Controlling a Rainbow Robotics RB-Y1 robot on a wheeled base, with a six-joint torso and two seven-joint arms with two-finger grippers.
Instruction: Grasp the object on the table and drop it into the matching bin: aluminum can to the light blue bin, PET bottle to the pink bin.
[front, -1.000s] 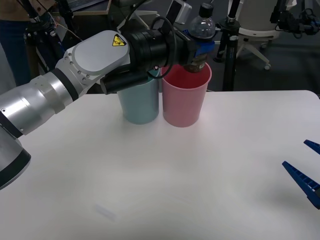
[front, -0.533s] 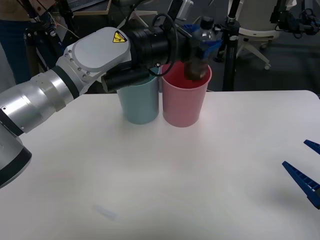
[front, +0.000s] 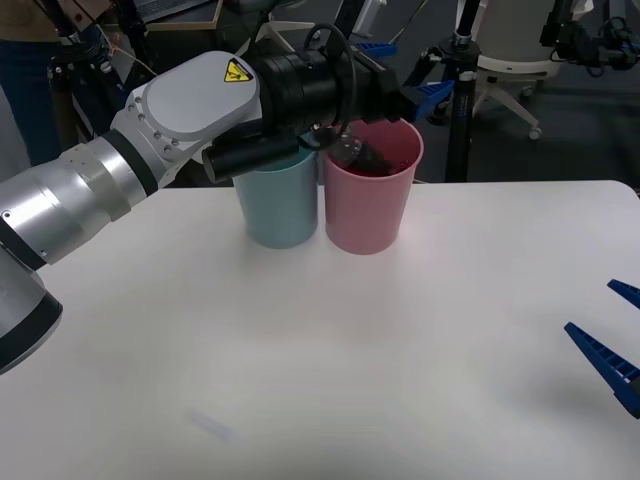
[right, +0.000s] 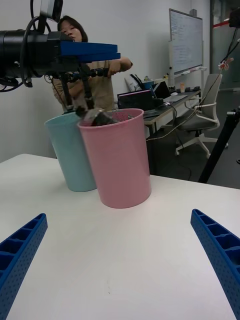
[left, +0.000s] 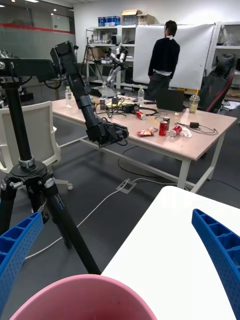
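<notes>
The PET bottle (front: 360, 154) is falling tilted into the pink bin (front: 370, 205), its clear body poking just above the rim (right: 97, 117). My left gripper (front: 405, 72) hovers open over that bin, with nothing between its blue fingers (right: 87, 50). From the left wrist, the pink bin's rim (left: 80, 302) sits right below the open gripper (left: 120, 265). The light blue bin (front: 280, 205) touches the pink one on its left. My right gripper (front: 612, 330) (right: 120, 260) hovers open well above the white table (front: 300, 350) at the right edge, far from both bins.
A black tripod (front: 460, 90) and a white chair base (front: 510, 65) stand on the floor behind the table's far edge. The tripod (left: 30, 170) is close beside the left gripper. My left arm stretches across the table's back left.
The left gripper held the bottle above the pink bin, then opened. The bottle dropped and is still falling into the bin. The right arm has stayed put.
</notes>
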